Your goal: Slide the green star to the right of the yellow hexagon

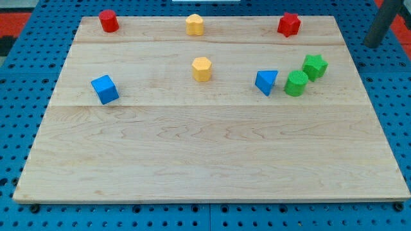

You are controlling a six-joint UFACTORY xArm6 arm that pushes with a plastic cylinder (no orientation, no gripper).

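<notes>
The green star (pixel 314 66) lies on the right part of the wooden board (pixel 205 154), touching or nearly touching a round green block (pixel 296 83) at its lower left. The yellow hexagon (pixel 201 68) sits near the board's middle, well to the left of the star. A blue triangle (pixel 266 82) lies between them, just left of the round green block. My tip (pixel 372 43) is at the view's upper right, beyond the board's right edge, up and to the right of the green star and apart from every block.
Along the board's top edge stand a red cylinder (pixel 108 20), a second yellow block (pixel 194 24) and a red star (pixel 289 24). A blue cube (pixel 104 88) sits at the left. Blue pegboard (pixel 19 96) surrounds the board.
</notes>
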